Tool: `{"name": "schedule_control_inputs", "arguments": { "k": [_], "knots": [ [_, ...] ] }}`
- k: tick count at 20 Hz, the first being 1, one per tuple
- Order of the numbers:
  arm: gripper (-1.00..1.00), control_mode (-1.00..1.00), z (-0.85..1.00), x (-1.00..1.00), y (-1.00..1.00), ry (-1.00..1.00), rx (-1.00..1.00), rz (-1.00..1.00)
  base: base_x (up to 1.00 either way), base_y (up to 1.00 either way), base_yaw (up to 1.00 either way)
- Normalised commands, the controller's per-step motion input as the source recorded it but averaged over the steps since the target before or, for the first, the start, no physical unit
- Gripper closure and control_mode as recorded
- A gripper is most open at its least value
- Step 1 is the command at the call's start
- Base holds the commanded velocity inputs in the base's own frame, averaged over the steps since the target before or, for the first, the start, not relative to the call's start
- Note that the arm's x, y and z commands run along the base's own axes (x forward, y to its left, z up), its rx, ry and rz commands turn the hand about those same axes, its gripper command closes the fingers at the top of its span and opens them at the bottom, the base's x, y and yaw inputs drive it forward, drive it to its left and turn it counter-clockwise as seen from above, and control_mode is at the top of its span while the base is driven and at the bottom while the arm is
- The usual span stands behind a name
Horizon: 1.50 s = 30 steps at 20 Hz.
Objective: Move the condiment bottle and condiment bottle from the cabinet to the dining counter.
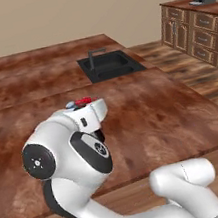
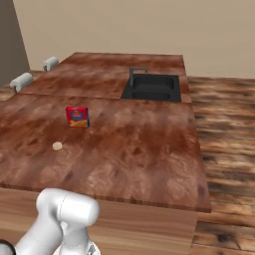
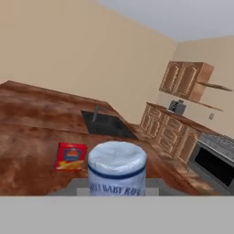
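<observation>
Condiment bottle [image 3: 117,168]: seen in the hand view hard against the camera, on the near side of the sink [image 3: 107,124], over the dining counter [image 1: 158,117]. Broad pale cap, dark blue band beneath it, light label below.

Handling, as judged: probably a plastic sauce bottle, light to moderate in weight, smooth-walled and somewhat slippery, body likely to yield a little under pressure. Not fragile. Best taken on the straight body below the cap, across its width. Cap too broad and rounded for a sure hold.

Pincer: fingers apart, about the bottle's width. Judged clamped on the bottle from the bottle's position directly before the hand. Contact itself not discernible.

Writing: "BABY RAY" legible on the bottle label, letters before and after cut off or blurred.

Red box [image 2: 77,117]: standing on the surface left of the sink and nearer the robot. Blue and yellow print, wording not legible. Small pale round item [image 2: 57,146] nearer still than the box, identity not determinable.

Cabinet [image 3: 185,80]: on the wall well beyond the sink, to its right in the hand view, doors appearing closed. Dark appliance [image 3: 177,107] on the worktop beneath it.
</observation>
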Motion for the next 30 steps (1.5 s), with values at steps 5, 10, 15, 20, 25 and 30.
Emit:
{"name": "schedule_control_inputs", "arguments": {
  "k": [5, 10, 15, 20, 25, 30],
  "knots": [
    [1.0, -1.0, -0.27, 0.84, 0.51, 0.0, 0.01, 0.13, 0.0, 0.0, 0.0],
    [1.0, -1.0, -0.37, 0.75, 0.18, 0.0, 0.05, 0.23, 0.0, 0.0, 0.0],
    [1.0, -1.0, -0.49, 0.66, 0.04, 0.0, 0.06, 0.23, 0.0, 0.0, 0.0],
    [1.0, -1.0, -0.41, 0.71, 0.28, 0.02, 0.0, 0.08, 0.0, 0.0, 0.0],
    [1.0, -1.0, -0.4, 0.58, 0.17, 0.1, 0.02, 0.05, 0.0, 0.0, 0.0],
    [1.0, -1.0, -0.43, 0.37, 0.23, 0.13, 0.02, 0.05, 0.0, 0.0, 0.0]
  ]
}}
